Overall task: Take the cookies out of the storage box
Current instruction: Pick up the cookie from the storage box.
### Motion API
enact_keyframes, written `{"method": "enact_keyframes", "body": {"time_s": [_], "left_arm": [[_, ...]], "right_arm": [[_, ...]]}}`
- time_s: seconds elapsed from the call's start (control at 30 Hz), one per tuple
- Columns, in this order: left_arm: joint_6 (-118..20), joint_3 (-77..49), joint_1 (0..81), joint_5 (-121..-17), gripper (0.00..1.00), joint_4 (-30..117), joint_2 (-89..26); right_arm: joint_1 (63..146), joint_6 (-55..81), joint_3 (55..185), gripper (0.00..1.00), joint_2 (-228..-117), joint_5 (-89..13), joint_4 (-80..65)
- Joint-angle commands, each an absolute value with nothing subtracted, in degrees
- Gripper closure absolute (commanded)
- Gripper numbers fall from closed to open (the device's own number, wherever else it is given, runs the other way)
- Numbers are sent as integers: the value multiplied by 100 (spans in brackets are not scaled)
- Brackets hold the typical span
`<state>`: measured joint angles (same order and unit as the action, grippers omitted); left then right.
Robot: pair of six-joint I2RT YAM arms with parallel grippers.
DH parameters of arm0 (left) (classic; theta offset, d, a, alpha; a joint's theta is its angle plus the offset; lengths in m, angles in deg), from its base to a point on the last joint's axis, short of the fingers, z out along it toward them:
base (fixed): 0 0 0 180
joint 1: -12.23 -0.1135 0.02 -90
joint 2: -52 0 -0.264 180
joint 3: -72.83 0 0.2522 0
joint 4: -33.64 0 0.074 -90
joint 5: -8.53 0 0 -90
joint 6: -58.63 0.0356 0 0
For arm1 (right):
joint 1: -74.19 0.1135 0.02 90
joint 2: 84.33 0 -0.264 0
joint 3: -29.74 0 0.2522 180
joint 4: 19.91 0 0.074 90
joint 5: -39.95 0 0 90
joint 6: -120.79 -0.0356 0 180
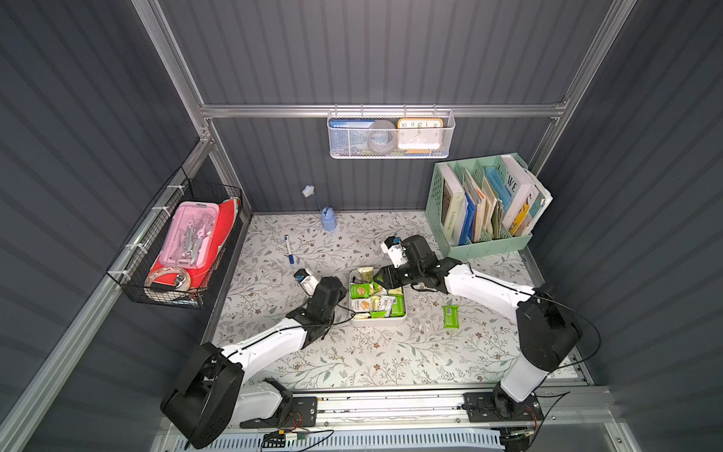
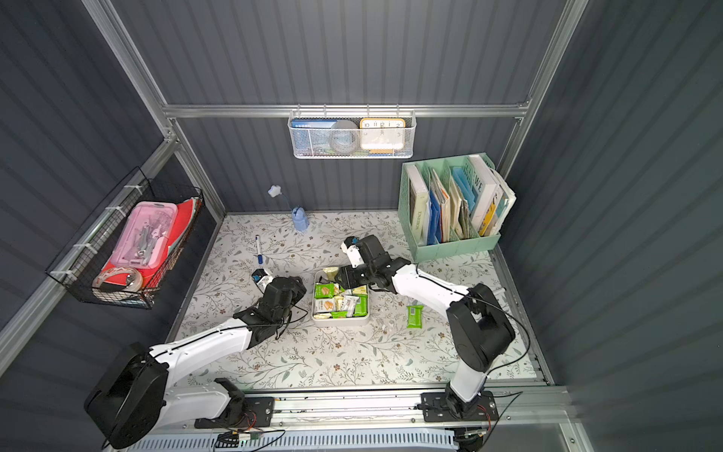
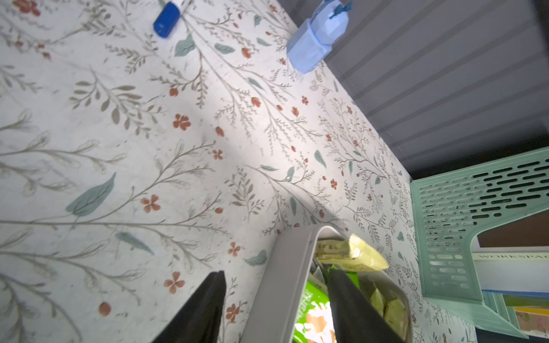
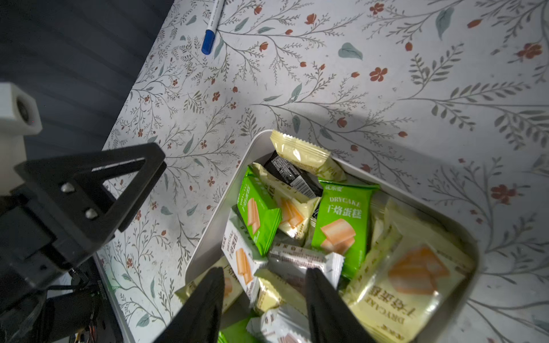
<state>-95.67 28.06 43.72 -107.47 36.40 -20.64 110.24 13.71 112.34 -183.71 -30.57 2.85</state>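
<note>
Nearest your right wrist lens: two black fingers (image 4: 205,303) of the right end effector (image 4: 266,270). They are spread moderately wide, tips low over the cookies (image 4: 341,216), with a white packet (image 4: 303,261) lying partly between them. Nothing is pinched. You cannot tell whether the tips touch a wrapper.

Cookies: heaped in the storage box (image 4: 214,234), no common heading. Green, pale yellow and white packets overlap, long axes pointing every way, some tilted. One black packet (image 4: 289,175) lies diagonally near the far corner. It touches a pale yellow packet (image 4: 300,151) that leans over the far rim. One green packet (image 1: 450,316) lies flat on the desk (image 1: 352,360), outside the box on your right and apart from it, long axis running near to far.

Box position: in both top views the storage box (image 1: 395,321) (image 2: 340,322) sits mid-desk between your two arms, sides roughly square to the desk edges.

Left end effector (image 3: 277,272): also partly open, raised beside the box's left wall, with no finger inside among the packets. It grips nothing.

Farther out: pen (image 1: 288,249) and pale blue object (image 1: 328,219) toward the back, mint-green file holder (image 1: 481,207) at back right.
</note>
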Motion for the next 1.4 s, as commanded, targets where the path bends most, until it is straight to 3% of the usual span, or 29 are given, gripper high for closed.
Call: {"method": "enact_keyframes", "body": {"time_s": [0.0,1.0,1.37], "left_arm": [[-9914,2844,4317,-10608,40,3325,-1888],[-10589,3162,4308,-10406,42,3372,-1806],[-10633,3252,4305,-10431,43,3570,-1518]], "right_arm": [[11038,799,11400,51,-18707,-2936,74],[11202,39,11986,62,-20184,-2081,-729],[11245,87,11942,76,-20171,-2021,-764]]}}
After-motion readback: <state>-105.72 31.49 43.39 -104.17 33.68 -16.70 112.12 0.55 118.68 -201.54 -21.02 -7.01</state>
